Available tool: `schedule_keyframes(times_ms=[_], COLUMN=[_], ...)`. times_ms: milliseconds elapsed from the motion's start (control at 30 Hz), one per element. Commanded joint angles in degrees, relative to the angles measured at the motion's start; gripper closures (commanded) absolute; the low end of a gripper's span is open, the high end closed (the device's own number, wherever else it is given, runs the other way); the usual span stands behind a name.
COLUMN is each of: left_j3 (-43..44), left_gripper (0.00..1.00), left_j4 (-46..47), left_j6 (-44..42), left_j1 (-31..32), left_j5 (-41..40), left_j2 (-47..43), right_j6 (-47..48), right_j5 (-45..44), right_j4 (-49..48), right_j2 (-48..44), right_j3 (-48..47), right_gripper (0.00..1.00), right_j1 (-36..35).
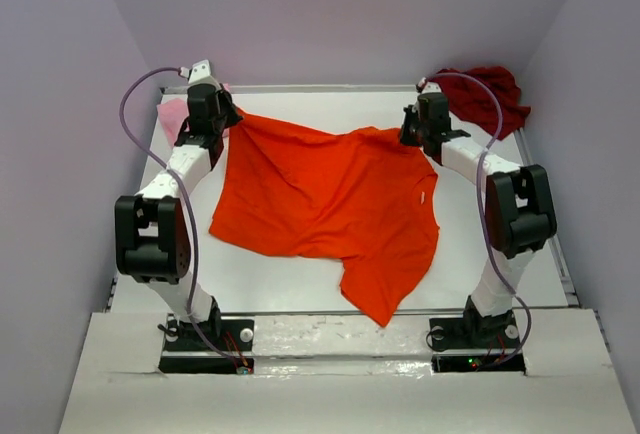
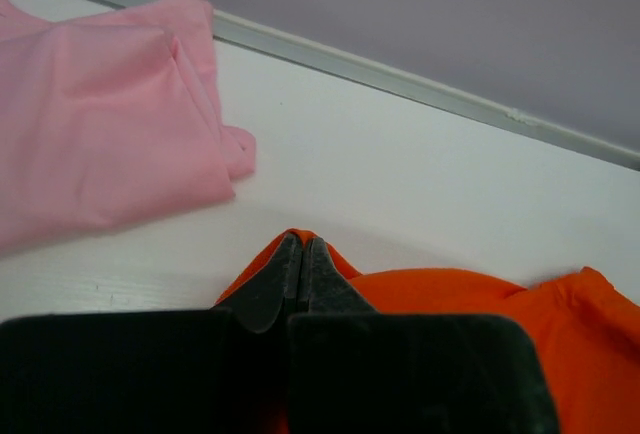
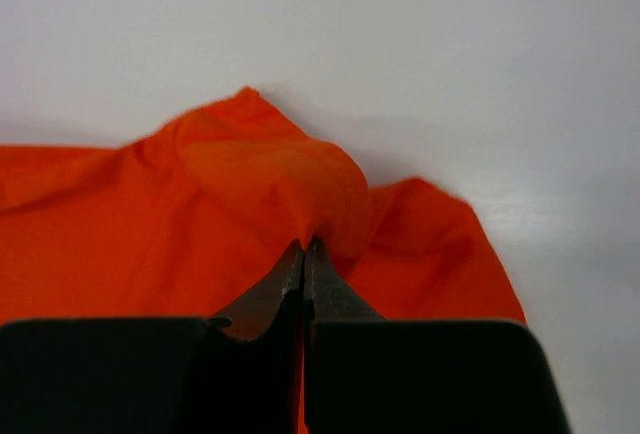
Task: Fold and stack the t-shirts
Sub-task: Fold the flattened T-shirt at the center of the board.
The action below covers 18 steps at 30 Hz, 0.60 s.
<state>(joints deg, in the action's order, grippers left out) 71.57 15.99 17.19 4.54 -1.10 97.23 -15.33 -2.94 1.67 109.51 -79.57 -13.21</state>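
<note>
Robot lab test cell: white table (image 1: 300, 289), plain lilac walls (image 1: 70, 104) close beyond left gripper (image 1: 233, 116) and right gripper (image 1: 405, 136), arm bases (image 1: 205, 336) bolted down.

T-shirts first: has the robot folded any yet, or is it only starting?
Only starting. No stack yet. The pink t-shirt lies far left, maybe folded, hard to tell. In hand: the left gripper and right gripper are shut on the far edge of the orange t-shirt, spread out unfolded. Left: folding it, folding the dark red t-shirt bunched far right, and stacking all three.
</note>
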Motion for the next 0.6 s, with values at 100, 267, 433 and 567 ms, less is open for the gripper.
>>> schedule_keyframes(times_ms=[100, 267, 433, 567], left_j3=[-8.28, -9.69, -11.62, -12.16], left_gripper=[1.0, 1.0, 1.0, 1.0], left_j4=[-3.67, -7.81, -8.7, -9.57], left_j6=[5.66, 4.96, 6.01, 8.12], left_j1=[0.12, 0.21, 0.12, 0.12], left_j5=[0.84, -0.39, 0.13, 4.44], left_j2=[-9.95, -11.54, -13.2, -12.51], right_j6=[-4.53, -5.4, -7.6, -7.43], right_j5=[0.92, -2.95, -0.14, -1.28], right_j4=[-0.71, 2.97, 5.71, 6.77], right_j2=[-12.73, -19.06, -24.24, -27.6], right_j3=[13.72, 17.87, 21.98, 25.42], right_gripper=[1.0, 1.0, 1.0, 1.0], right_j1=[-0.41, -0.41, -0.41, -0.41])
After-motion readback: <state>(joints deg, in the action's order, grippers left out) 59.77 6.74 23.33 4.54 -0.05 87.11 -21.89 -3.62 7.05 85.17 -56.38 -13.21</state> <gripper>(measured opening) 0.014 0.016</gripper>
